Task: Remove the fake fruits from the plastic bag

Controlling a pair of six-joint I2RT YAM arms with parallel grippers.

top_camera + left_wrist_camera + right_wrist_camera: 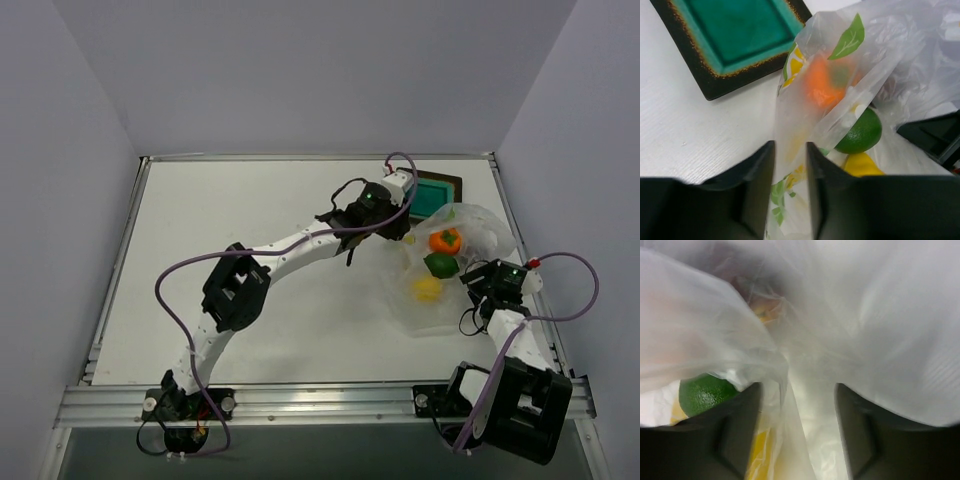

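White tabletop (250, 320) under plain grey walls, with a metal rail along the near edge where both arms are bolted. Nearest the rail, the right gripper (797, 390) sits at the near right side of the plastic bag (480, 225), jaws apart, with a loose fold of film hanging between them and nothing firm held. Through the film, the green fruit (705, 392) lies just ahead and to the left of those fingers. The yellow lemon (428, 289) is nearest the bases, the green one is next, and the orange one (445, 240) is farthest, so the row and the bag run near to far. On the bag's far left side the left gripper (790, 147), reaching across the table, has its jaws slightly apart and opening. All three fruits lie between the two grippers and remain inside the bag. The right arm is the closer one to the lemon and the green fruit. Just beyond the bag sits the dark tray (710, 85) with its teal inside. The table's right edge runs close beside the right gripper, while broad white surface opens to the left.
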